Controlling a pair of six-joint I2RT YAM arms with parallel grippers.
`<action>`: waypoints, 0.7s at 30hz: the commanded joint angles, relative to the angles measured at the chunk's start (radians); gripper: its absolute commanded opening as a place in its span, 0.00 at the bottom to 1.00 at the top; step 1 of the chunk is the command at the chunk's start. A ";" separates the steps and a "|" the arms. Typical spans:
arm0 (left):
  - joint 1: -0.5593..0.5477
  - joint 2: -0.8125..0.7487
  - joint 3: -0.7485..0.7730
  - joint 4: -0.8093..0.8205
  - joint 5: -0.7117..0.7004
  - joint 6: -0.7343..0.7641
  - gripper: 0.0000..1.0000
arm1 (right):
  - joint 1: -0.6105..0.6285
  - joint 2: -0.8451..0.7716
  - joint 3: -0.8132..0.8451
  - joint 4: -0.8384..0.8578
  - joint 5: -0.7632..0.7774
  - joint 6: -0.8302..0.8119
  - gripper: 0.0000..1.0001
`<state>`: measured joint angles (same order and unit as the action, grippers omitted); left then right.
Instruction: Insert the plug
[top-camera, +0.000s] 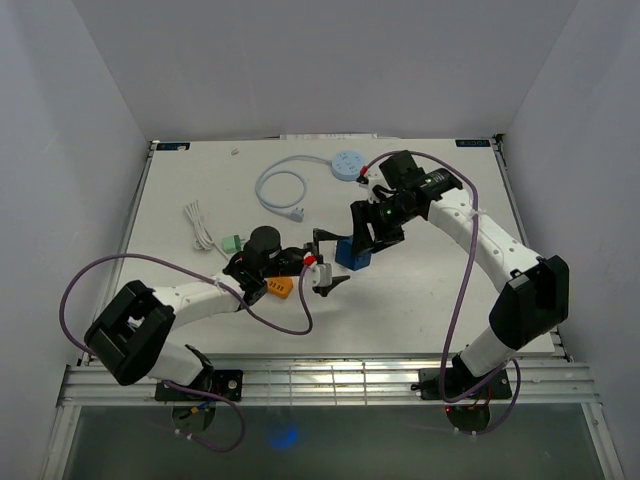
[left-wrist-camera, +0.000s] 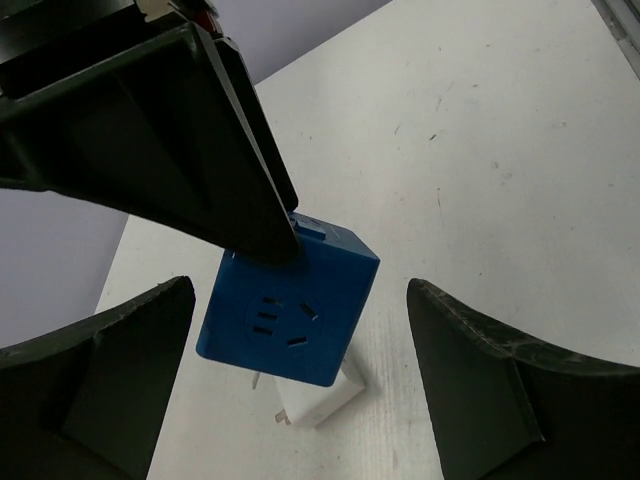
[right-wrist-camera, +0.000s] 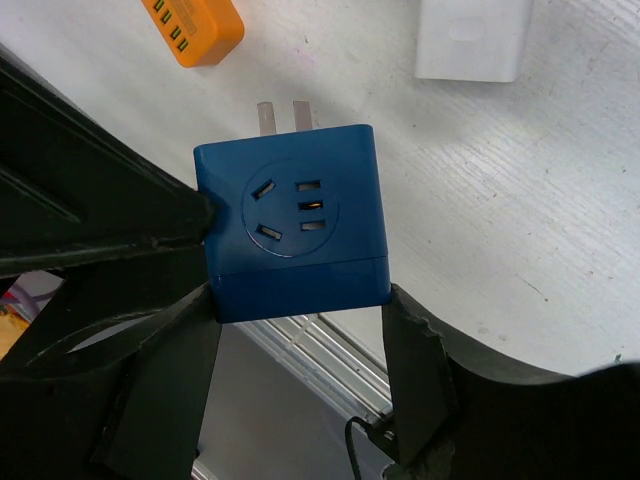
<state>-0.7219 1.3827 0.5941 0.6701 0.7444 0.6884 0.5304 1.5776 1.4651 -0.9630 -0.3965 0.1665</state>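
A blue cube socket (right-wrist-camera: 290, 220) with two metal prongs (right-wrist-camera: 280, 115) hangs in my right gripper (right-wrist-camera: 298, 295), which is shut on its lower sides and holds it above the table. In the top view the cube (top-camera: 352, 254) is mid-table under the right gripper (top-camera: 362, 240). A small white plug adapter (left-wrist-camera: 322, 400) lies on the table just beneath and behind the cube (left-wrist-camera: 290, 315); it also shows in the right wrist view (right-wrist-camera: 470, 38). My left gripper (left-wrist-camera: 300, 288) is open and empty, its fingers (left-wrist-camera: 110, 370) spread wide in front of the cube, just left of it in the top view (top-camera: 327, 262).
An orange charger (top-camera: 281, 288) lies by the left wrist, also in the right wrist view (right-wrist-camera: 195, 25). A round pale-blue power strip (top-camera: 348, 165) with a coiled white cable (top-camera: 280, 188) sits at the back. A white cord (top-camera: 200, 228) and a green piece (top-camera: 232, 243) lie left.
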 joint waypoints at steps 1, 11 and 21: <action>-0.020 0.025 0.052 -0.104 -0.022 0.083 0.98 | 0.022 0.016 0.052 -0.023 -0.016 -0.019 0.17; -0.034 0.087 0.102 -0.170 -0.123 0.125 0.98 | 0.033 0.030 0.072 -0.026 -0.038 -0.022 0.17; -0.043 0.107 0.105 -0.175 -0.094 0.137 0.50 | 0.033 0.016 0.028 0.032 -0.087 -0.028 0.36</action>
<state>-0.7513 1.4876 0.6731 0.5159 0.6174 0.8188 0.5560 1.6138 1.4883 -0.9928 -0.4061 0.1555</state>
